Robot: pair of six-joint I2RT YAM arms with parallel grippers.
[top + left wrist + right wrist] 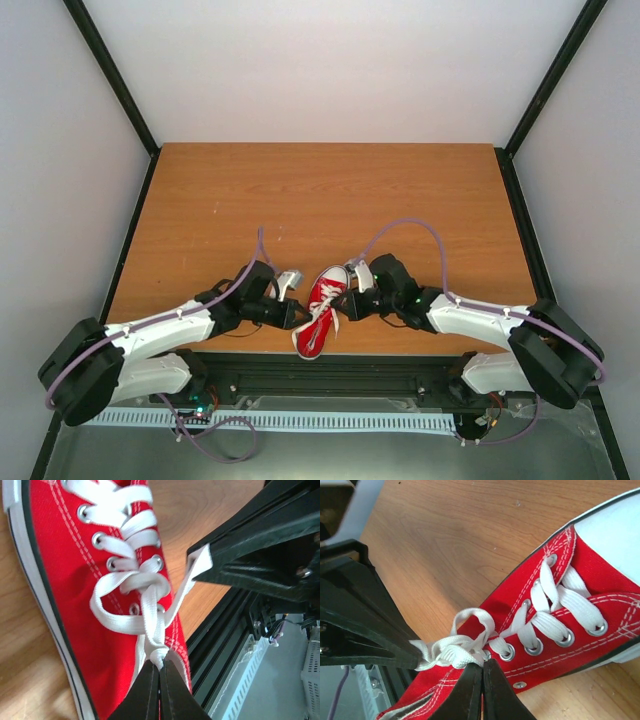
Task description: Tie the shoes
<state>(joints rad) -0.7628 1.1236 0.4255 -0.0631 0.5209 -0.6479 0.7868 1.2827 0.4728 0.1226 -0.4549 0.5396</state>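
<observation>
The red sneaker (322, 308) with white sole and toe cap lies near the table's front edge, toe pointing away. My left gripper (299, 314) is at its left side and my right gripper (342, 308) at its right side. In the left wrist view the jaws (160, 664) are shut on a white lace (151, 615) that runs from a crossing over the upper eyelets. In the right wrist view the jaws (483, 662) are shut on a bunched lace loop (451, 650) beside the top eyelets of the shoe (580, 575). Each wrist view shows the other gripper's finger pinching lace.
The shoe's heel is close to the wooden table's front edge (400, 352), with a black rail (220, 645) and white slotted cable tray (300, 420) just beyond. Black frame posts and pale walls enclose the table on the left, right and back.
</observation>
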